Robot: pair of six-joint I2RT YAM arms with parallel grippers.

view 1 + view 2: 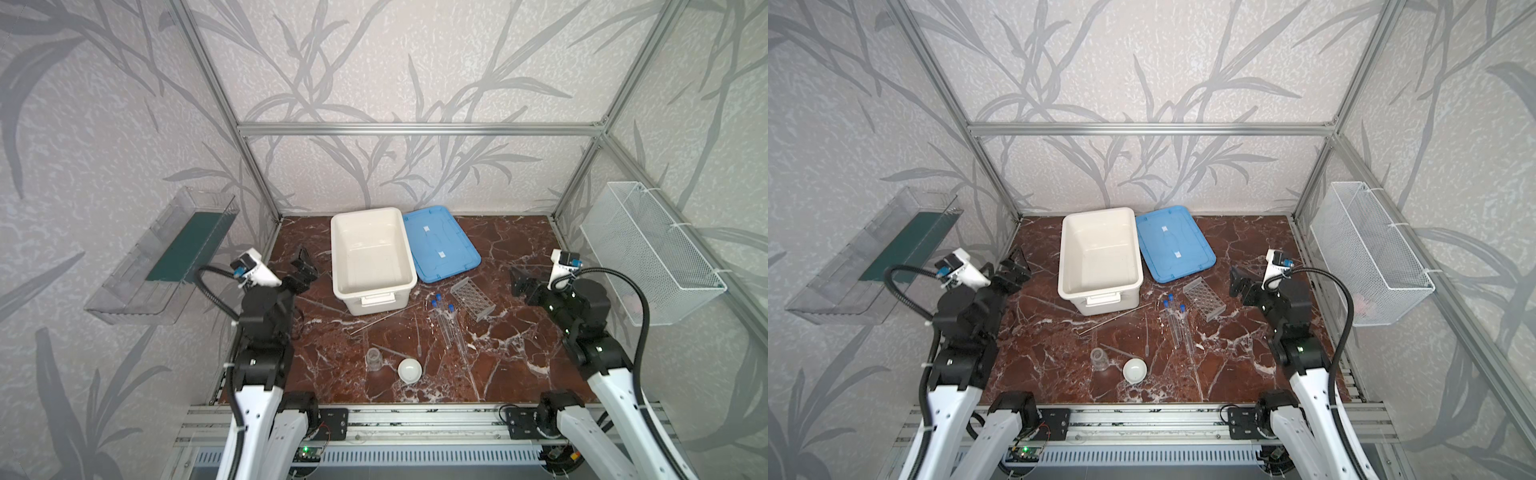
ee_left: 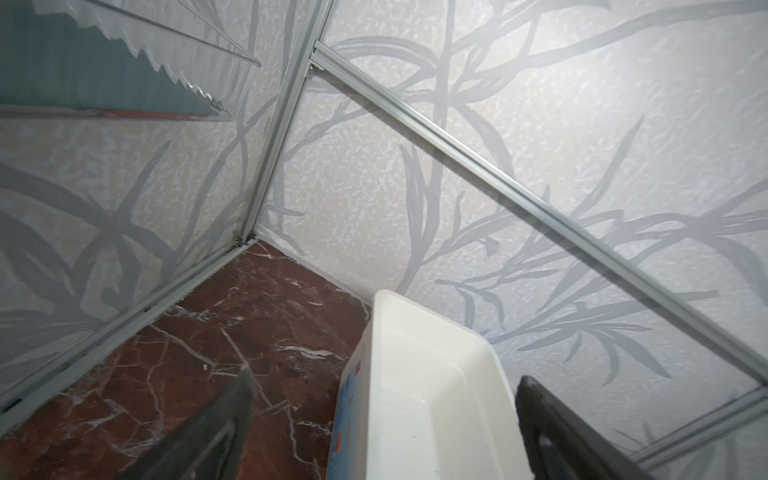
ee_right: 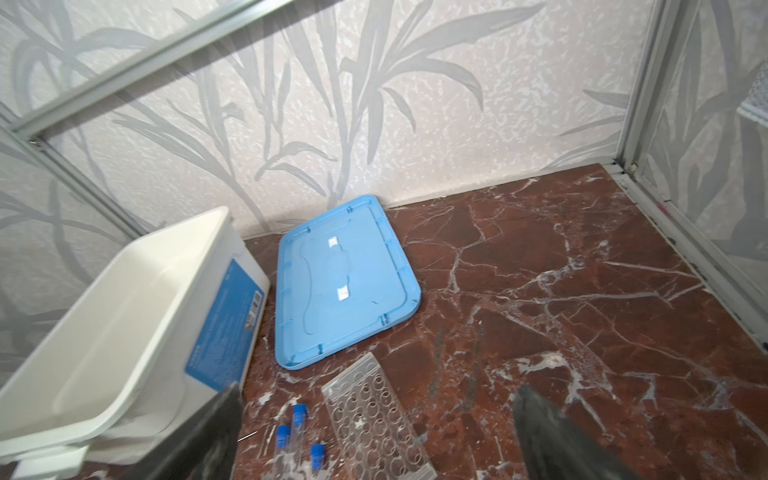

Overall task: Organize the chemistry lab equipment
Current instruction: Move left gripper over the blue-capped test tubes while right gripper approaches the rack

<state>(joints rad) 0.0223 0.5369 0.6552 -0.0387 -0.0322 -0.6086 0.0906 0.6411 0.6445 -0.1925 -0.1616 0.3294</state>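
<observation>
Read the marble table as a clock face, with six at the robot's edge.

Nearest, at about six o'clock, the small round white dish sits mouth up. The small clear glass jar stands upright just beside it on its nine o'clock side, not touching it. Just beyond this pair lie two thin droppers. A long rod slants across the middle from about eight o'clock toward two.

At the centre of the table, the three blue-capped test tubes lie flat and close together, caps pointing to twelve; both top views show them so. The clear, grid-holed rack lies near them on their two o'clock side, apart from them, its long side running from eleven to five.

The left gripper hovers at nine o'clock above the table with its jaws wide apart. Its wrist view shows nothing between the fingers, only the tub wall beyond them. The right gripper hovers at three o'clock, its jaws likewise wide apart and clamped on nothing. Its wrist view looks down on the rack and the tube caps.

Farthest, toward twelve, stands the open white tub. The blue lid lies flat just beside it on its three o'clock side.
</observation>
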